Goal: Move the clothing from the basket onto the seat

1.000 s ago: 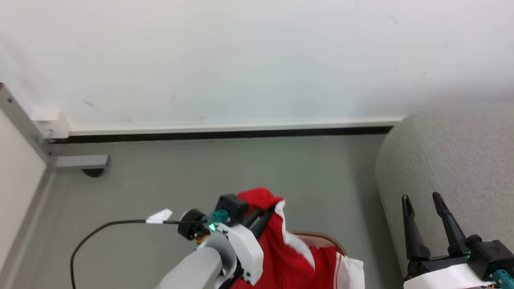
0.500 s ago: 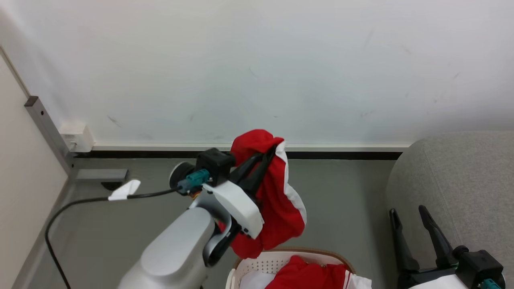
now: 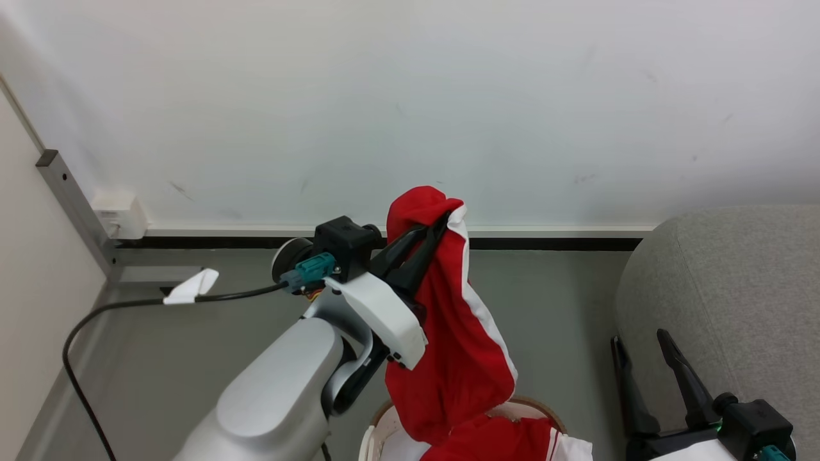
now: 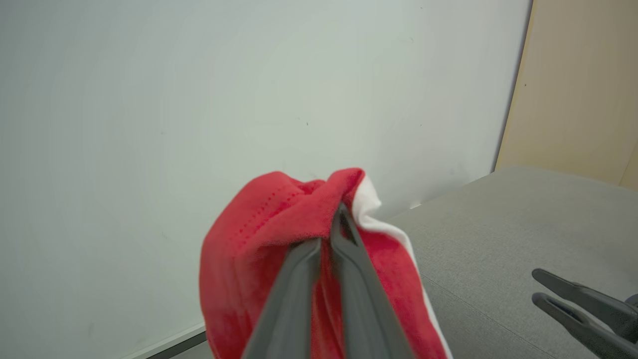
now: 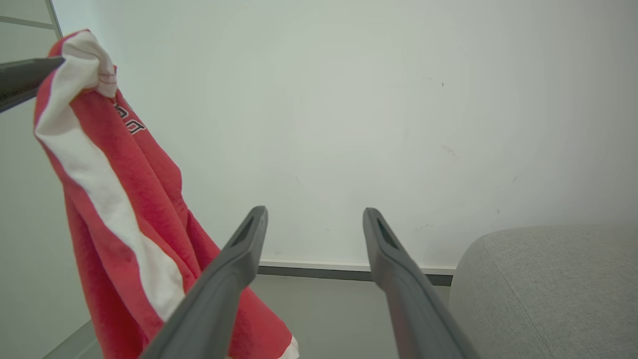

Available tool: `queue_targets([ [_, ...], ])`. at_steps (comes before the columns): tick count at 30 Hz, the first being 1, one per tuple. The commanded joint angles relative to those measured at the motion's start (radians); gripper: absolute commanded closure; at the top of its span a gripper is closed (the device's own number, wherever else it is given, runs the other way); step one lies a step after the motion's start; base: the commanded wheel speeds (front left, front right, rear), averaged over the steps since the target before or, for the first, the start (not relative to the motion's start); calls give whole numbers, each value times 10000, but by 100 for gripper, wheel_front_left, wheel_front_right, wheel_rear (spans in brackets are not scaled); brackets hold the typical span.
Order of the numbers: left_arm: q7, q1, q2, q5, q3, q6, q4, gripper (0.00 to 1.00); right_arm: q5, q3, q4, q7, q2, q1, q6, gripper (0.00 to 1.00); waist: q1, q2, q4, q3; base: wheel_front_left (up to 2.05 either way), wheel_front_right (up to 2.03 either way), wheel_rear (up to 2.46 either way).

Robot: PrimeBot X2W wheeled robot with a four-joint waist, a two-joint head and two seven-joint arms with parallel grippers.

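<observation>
My left gripper [image 3: 442, 221] is raised above the basket and shut on a fold of the clothing, a red garment with a white stripe [image 3: 461, 346]. It hangs down to the cream basket [image 3: 373, 428] with its brown rim, where more red and white clothing [image 3: 500, 442] lies. In the left wrist view the fingers [image 4: 329, 229] pinch the red cloth [image 4: 259, 229]. My right gripper [image 3: 640, 339] stands open and empty in front of the grey seat [image 3: 724, 288]. The right wrist view shows the open gripper [image 5: 315, 212], the hanging garment [image 5: 124, 189] and the seat [image 5: 548, 279].
A white wall with a dark baseboard [image 3: 544, 243] runs behind. A black cable with a white tag [image 3: 192, 288] trails over the grey floor at the left, near a metal post [image 3: 73, 211] and a white wall box [image 3: 118, 214].
My left gripper has lifted the red garment up out of the basket, and it now hangs longer. The camera tilted up. The right gripper stays open.
</observation>
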Motion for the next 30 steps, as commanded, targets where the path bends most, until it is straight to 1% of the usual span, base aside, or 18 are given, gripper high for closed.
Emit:
queue_targets([
  [1,6,103,64,-172,-4,46,-70,100,104,35,-10,6,-63,16,-21,0,-1,-1,-12,-7,0,0,0],
  [5,41,109,81,-186,-9,68,-167,100,240,411,-151,6,-167,-63,-21,0,-1,-1,-4,-8,0,0,0],
  [8,31,52,53,-181,-30,56,-176,100,434,992,-254,6,-355,-250,-21,0,-1,-1,34,7,0,0,0],
  [9,31,52,53,-181,-30,56,-176,100,434,992,-254,6,-355,-250,-21,0,-1,-1,34,7,0,0,0],
  [12,-16,-17,1,-217,-51,31,-153,100,657,1847,-203,7,-635,-481,-21,0,-1,-1,107,16,0,0,0],
  [16,-39,-93,-113,-238,-139,-20,-105,100,834,3112,206,6,-957,-1033,-21,0,-1,-1,293,-6,0,0,0],
  [19,-28,-122,-221,-252,-256,-68,-67,100,914,4027,867,7,-1158,-1536,-21,0,-1,-1,476,-53,0,0,0],
  [23,32,-81,-467,-301,-472,-155,-70,100,1247,4967,2103,6,-1129,-2249,-21,0,-1,-1,802,-162,0,0,0],
  [26,104,15,-589,-372,-658,-222,-144,100,1422,5339,3001,7,-1004,-2646,-21,0,-1,-1,1068,-249,0,0,0],
  [30,240,114,-750,-437,-916,-305,-335,100,1560,5514,4009,6,-773,-3019,-21,0,-1,-1,1449,-361,0,0,0],
])
